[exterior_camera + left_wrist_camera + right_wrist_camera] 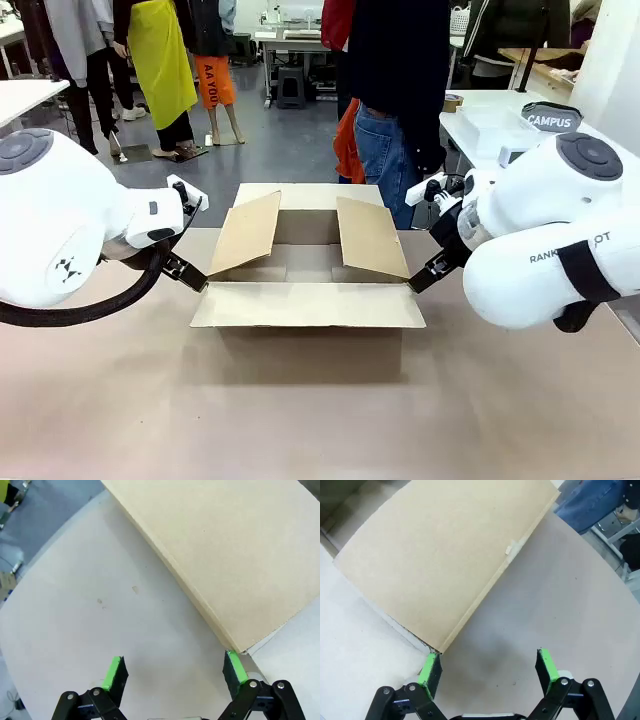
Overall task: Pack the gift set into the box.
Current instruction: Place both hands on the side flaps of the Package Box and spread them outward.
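Your left fingers (114, 674) stand spread apart over the bare tabletop (100, 605), gripping nothing, with one green pad just beside the corner of a flap of the box (225, 550). Your right fingers (546, 666) are likewise spread and hold nothing, with one pad right at the corner of the flap on the other side. The box sits open in the middle of the tabletop, between your two arms. Its near flap lies folded out toward you, both side flaps lean inward over the opening, and the far flap lies folded out away from you. A person (400, 90) stands just behind it at the far edge.
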